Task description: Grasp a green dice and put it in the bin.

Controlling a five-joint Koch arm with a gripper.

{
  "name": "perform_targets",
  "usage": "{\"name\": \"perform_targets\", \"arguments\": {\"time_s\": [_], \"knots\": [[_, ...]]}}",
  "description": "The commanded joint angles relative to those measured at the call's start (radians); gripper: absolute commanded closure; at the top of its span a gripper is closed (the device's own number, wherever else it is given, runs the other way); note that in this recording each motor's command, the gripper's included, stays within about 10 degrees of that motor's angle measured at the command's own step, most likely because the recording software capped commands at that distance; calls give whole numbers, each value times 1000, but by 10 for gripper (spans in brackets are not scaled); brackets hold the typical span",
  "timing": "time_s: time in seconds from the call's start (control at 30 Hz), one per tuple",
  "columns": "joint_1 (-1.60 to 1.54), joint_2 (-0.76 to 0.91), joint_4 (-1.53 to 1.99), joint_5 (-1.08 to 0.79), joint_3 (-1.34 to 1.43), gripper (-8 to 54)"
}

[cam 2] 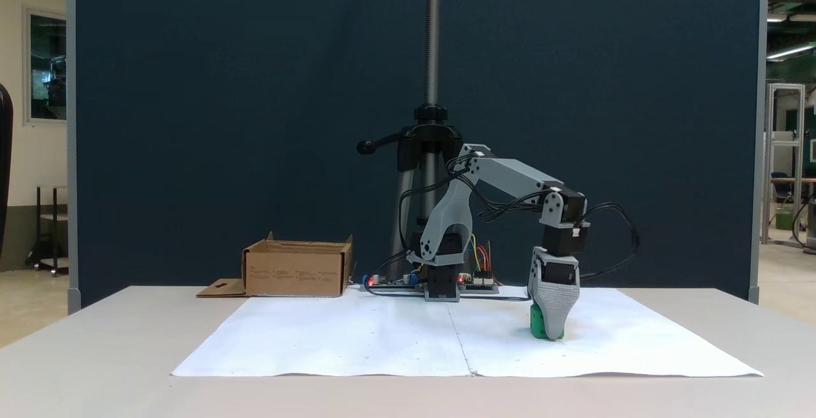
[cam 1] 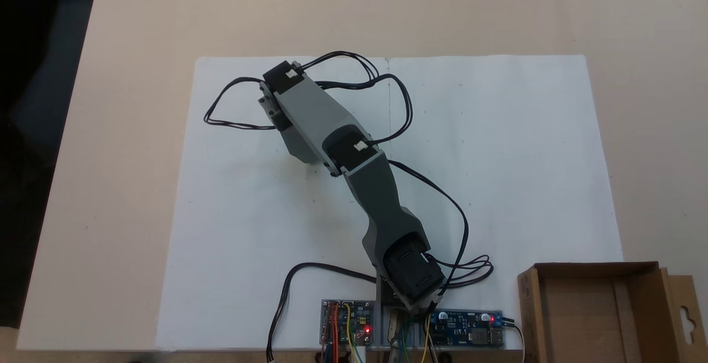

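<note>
The green dice [cam 2: 537,324] rests on the white paper, seen from the side, and only its left part shows beside a grey finger [cam 2: 556,306]. My gripper [cam 2: 552,334] points straight down with its tip at the paper, right at the dice. The broad finger covers the other one, so the jaw gap is hidden. From above, the arm [cam 1: 326,125] stretches to the upper left and covers both gripper and dice. The bin, a brown cardboard box [cam 1: 528,313], stands beside the arm's base, far from the dice, with its hang-hole flap [cam 1: 687,319] folded out; the side-on fixed view shows the bin [cam 2: 296,269] at the left.
Two circuit boards [cam 1: 347,323] with lit red LEDs sit at the arm's base, and black cables [cam 1: 232,103] loop over the paper [cam 1: 498,158]. A tripod pole [cam 2: 433,36] and a dark blue partition stand behind the table.
</note>
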Motion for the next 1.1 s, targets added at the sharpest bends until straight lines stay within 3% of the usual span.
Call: {"name": "perform_targets", "arguments": {"time_s": [0.0,1.07], "knots": [[-17,60,-2,69,-2,173],[23,57,-43,67,2,156]]}}
